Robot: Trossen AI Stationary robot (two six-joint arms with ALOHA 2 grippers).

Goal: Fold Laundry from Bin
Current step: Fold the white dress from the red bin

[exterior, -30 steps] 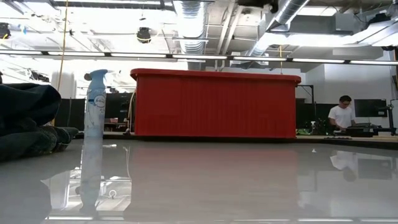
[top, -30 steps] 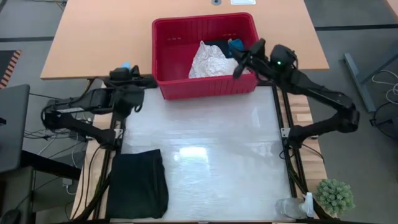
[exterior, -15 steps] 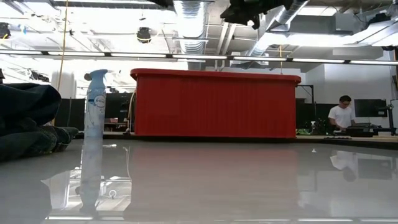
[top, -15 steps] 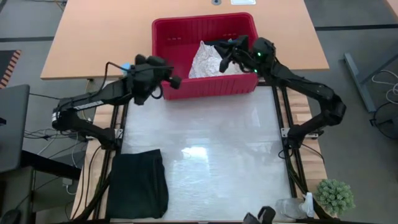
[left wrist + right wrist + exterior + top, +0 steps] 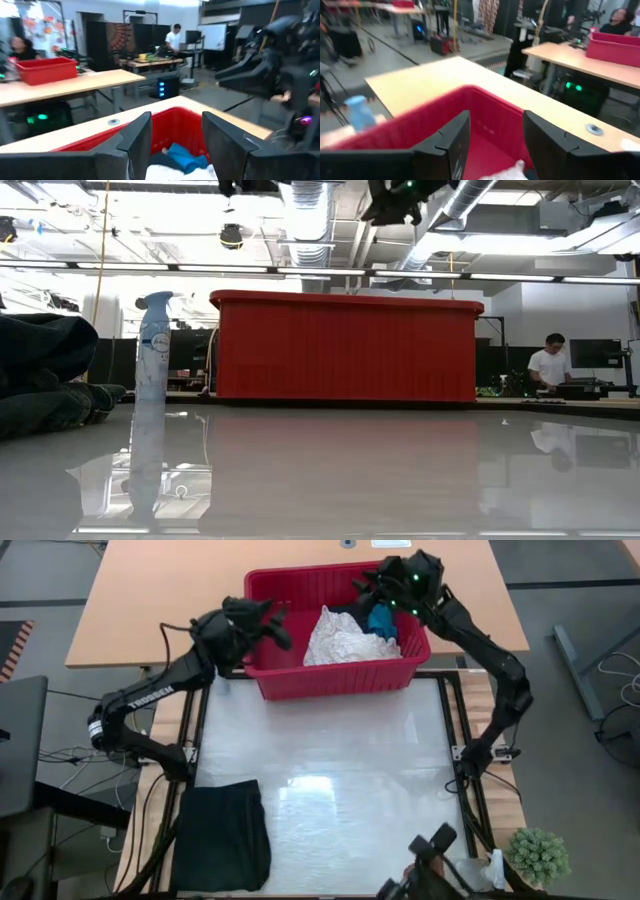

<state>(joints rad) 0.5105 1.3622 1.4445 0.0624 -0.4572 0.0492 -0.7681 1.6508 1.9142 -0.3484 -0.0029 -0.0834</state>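
While both hands [image 5: 283, 630] [image 5: 368, 590] hover open, laundry [image 5: 345, 635] lies below.

One camera looks straight down on me, one skims level across the table, my wrist cameras peer close; all share the red bin [image 5: 330, 680].

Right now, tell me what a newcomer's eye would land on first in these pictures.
The red rectangular plastic bin at the table's far edge, holding a white crinkled cloth and a small bright blue cloth. Both dark arms reach over it, the left gripper at its left wall, the right gripper above its far right corner, each open. A folded black garment lies near-left.
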